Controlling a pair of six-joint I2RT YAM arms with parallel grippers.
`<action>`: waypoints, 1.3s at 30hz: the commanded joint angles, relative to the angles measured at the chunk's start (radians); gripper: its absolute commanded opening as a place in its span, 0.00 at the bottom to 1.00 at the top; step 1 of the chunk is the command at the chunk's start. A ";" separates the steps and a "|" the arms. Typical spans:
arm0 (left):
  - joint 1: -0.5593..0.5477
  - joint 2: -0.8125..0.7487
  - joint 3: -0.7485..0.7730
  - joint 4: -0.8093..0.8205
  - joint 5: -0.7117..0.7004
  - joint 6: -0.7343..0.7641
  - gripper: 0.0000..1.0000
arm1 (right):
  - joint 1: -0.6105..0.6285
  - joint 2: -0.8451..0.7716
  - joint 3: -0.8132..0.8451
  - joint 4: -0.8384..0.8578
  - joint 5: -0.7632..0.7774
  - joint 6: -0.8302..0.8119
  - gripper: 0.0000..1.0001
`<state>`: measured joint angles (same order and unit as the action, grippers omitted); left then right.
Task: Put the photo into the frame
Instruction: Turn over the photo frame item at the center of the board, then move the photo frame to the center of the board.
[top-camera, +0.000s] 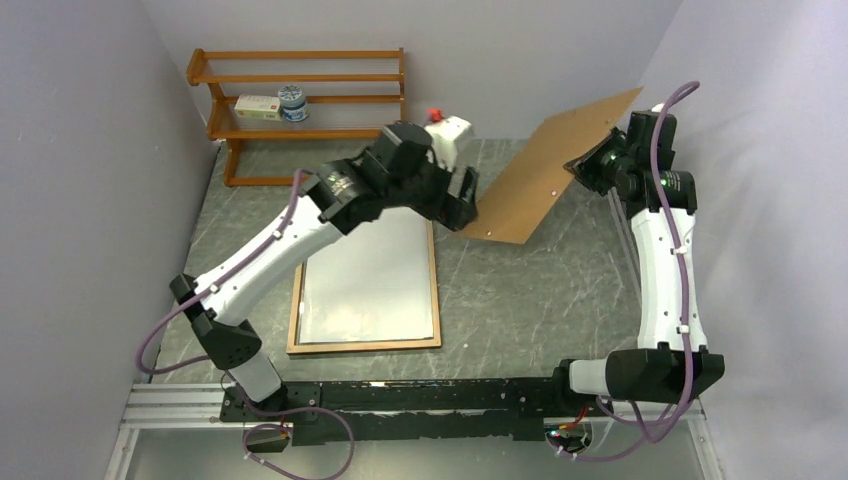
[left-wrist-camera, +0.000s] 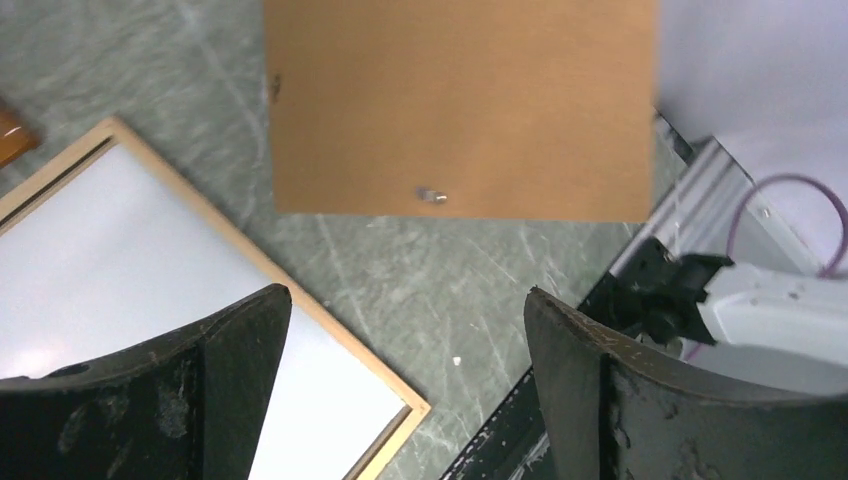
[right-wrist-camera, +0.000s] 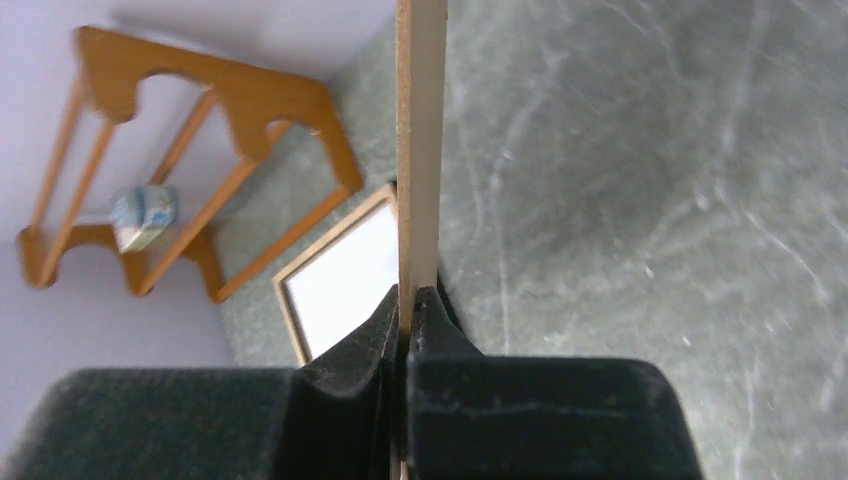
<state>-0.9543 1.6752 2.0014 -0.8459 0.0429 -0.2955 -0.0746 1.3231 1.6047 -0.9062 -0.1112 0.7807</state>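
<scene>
At your far left, the orange-brown shelf rack (top-camera: 300, 53) stands against the back wall. A small white box (top-camera: 257, 107) and a round tin (top-camera: 293, 102) sit side by side on its middle shelf.

In front of it, left of centre on the grey desk (top-camera: 520, 300), the frame (top-camera: 365, 346) lies flat with its light-wood back facing up. A white sheet fills its opening edge to edge. This appears to be the photo (top-camera: 375, 290) lying face down, though you see only plain white and none of the print.

Your left arm reaches across the far end of the frame. The left pincer (left-wrist-camera: 405, 340) is released, with its fingers (left-wrist-camera: 235, 350) spread wide and nothing between them. In the left wrist view it hangs over bare desk next to the frame's corner, with the brown board a little beyond it and not touching.

The flat brown backing board (top-camera: 555, 165) is in the air right of centre, tilted. Its low corner is near the left pincer and its high corner is up by the right wall. A small metal tab shows near one edge.

At the right, your right pincer (right-wrist-camera: 410, 310) is clenched on the board's upper right edge. The right wrist view shows the board edge-on, pinched tight between both pads.
</scene>
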 joint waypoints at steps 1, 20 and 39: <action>0.113 -0.083 -0.073 0.034 0.002 -0.074 0.92 | -0.016 -0.068 -0.024 0.332 -0.336 -0.097 0.00; 1.031 -0.119 -0.626 0.059 0.165 -0.136 0.91 | 0.009 -0.153 -0.629 1.133 -0.846 0.177 0.00; 1.144 0.120 -0.900 0.433 0.526 -0.212 0.79 | 0.132 -0.053 -0.704 1.116 -0.841 0.081 0.00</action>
<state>0.1986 1.7874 1.0908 -0.4805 0.4480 -0.4633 0.0162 1.2583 0.9009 0.1017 -0.9482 0.8639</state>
